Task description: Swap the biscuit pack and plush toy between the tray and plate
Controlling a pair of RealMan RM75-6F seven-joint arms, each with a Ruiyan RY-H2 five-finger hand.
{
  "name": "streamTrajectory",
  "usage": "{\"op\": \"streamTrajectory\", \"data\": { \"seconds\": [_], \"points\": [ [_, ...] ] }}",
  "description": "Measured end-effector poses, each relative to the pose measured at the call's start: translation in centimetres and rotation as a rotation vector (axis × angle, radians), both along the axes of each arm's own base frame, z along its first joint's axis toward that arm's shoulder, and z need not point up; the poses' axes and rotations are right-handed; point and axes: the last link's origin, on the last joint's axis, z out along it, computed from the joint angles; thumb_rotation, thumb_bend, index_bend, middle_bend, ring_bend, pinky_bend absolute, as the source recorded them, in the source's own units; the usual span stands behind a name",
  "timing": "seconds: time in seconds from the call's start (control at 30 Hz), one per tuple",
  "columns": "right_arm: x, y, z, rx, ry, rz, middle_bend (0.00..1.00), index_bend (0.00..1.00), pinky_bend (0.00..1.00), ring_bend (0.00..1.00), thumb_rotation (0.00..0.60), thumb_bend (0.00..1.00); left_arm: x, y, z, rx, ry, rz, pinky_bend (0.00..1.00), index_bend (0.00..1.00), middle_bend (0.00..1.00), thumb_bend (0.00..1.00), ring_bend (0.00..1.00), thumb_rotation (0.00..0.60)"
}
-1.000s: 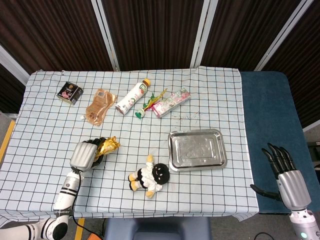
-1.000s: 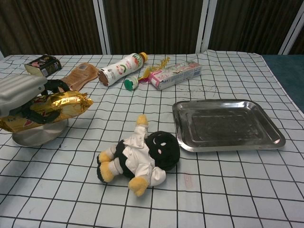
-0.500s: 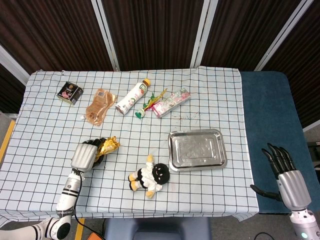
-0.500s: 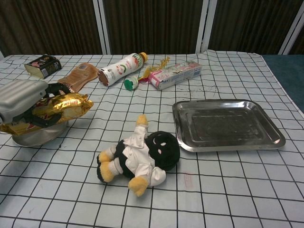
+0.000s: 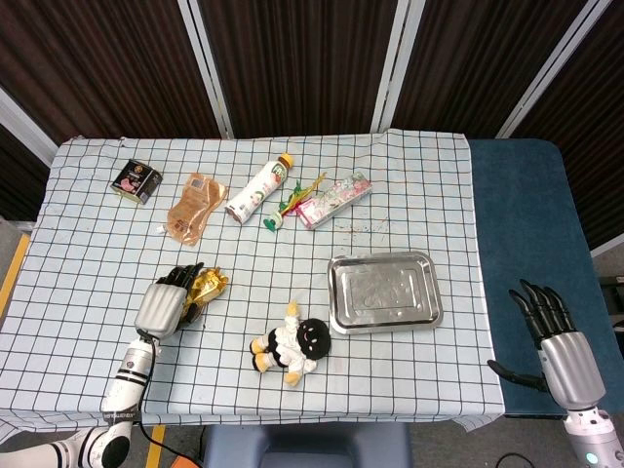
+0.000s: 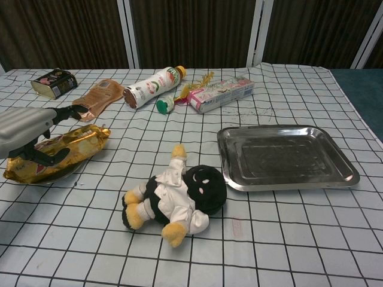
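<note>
The biscuit pack (image 6: 57, 154), gold foil, is seen lying on the plate (image 6: 60, 174) at the left side of the counter (image 5: 409, 195), its long axis running from near-left to far-right in the chest view. The left hand (image 6: 27, 128) is placed directly over the pack's left half; the fingers (image 6: 63, 113) are seen spread above the foil, with a dark thumb reaching along its near edge, and whether any real grip is kept on the pack cannot be told. The plush toy (image 6: 176, 197) is found on the bare cloth between plate and tray (image 6: 287, 156), on its back, touching neither, though its dark head lies just beside the tray's left rim. The tray is seen holding nothing. The right hand (image 5: 558, 346) is held off the counter's right edge, fingers extended and apart, holding nothing. The toy is judged to lie to the right of the left hand and nearer to it than to the right hand, which is well apart from everything; the tray lies beyond the toy on that same line.
</note>
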Motion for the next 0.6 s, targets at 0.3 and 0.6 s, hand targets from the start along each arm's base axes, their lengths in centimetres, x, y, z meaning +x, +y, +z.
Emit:
{"op": "streamTrajectory", "data": {
  "seconds": [0.3,0.6],
  "points": [
    [0.0,-0.1,-0.1,0.002,0.004,-0.004,0.00,0.03,0.00,0.00,0.600,0.05,-0.1,-0.2,1.2,0.003,0.008,0.019,0.21,0.00,0.00,0.45,0.02,0.600],
    [-0.1,-0.2,-0.3,0.011,0.018,-0.009,0.00,0.02,0.00,0.00,0.600,0.05,-2.5,-2.1,6.6,0.096,0.027,0.045,0.20,0.00,0.02,0.45,0.02,0.600]
  ]
}}
